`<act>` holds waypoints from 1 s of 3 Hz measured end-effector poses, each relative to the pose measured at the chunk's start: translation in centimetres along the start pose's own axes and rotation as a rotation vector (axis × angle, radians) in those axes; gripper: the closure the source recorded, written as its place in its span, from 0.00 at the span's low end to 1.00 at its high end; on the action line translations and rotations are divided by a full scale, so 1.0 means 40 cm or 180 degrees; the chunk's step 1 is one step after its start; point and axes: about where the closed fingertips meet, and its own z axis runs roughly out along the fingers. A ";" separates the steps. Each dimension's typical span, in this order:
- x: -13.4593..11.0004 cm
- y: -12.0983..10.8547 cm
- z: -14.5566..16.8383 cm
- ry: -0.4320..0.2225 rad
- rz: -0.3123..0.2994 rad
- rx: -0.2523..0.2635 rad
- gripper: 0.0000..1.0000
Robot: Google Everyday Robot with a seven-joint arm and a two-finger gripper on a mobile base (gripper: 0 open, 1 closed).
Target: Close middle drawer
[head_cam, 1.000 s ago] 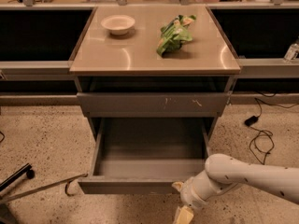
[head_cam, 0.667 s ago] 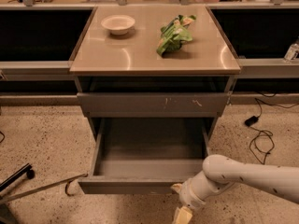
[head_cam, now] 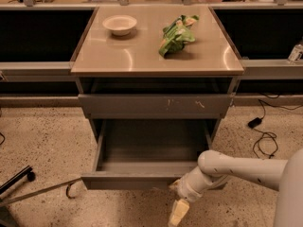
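Observation:
The middle drawer [head_cam: 128,180] is a wide grey metal drawer pulled far out of the cabinet, and its long bare tray is empty. Above it sits the other grey drawer front [head_cam: 151,106] with pale scratch marks right of centre, standing slightly out from the cabinet. My gripper [head_cam: 179,213] hangs low over the floor, just in front of and below the right part of the middle drawer's front panel. My white arm [head_cam: 236,167] reaches in from the right.
On the cabinet top [head_cam: 132,56] stand a white bowl [head_cam: 120,24] and a green bag [head_cam: 176,34]. A black cable and plug [head_cam: 259,126] lie on the floor at the right. A chair leg with a castor [head_cam: 19,178] and a thin rod [head_cam: 42,192] lie at the left.
My gripper has shifted a little to the left and down, closer to the middle drawer's front. The drawer has moved slightly back into the cabinet.

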 end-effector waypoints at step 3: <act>-0.035 -0.104 0.022 -0.0051 -0.0005 0.0118 0.00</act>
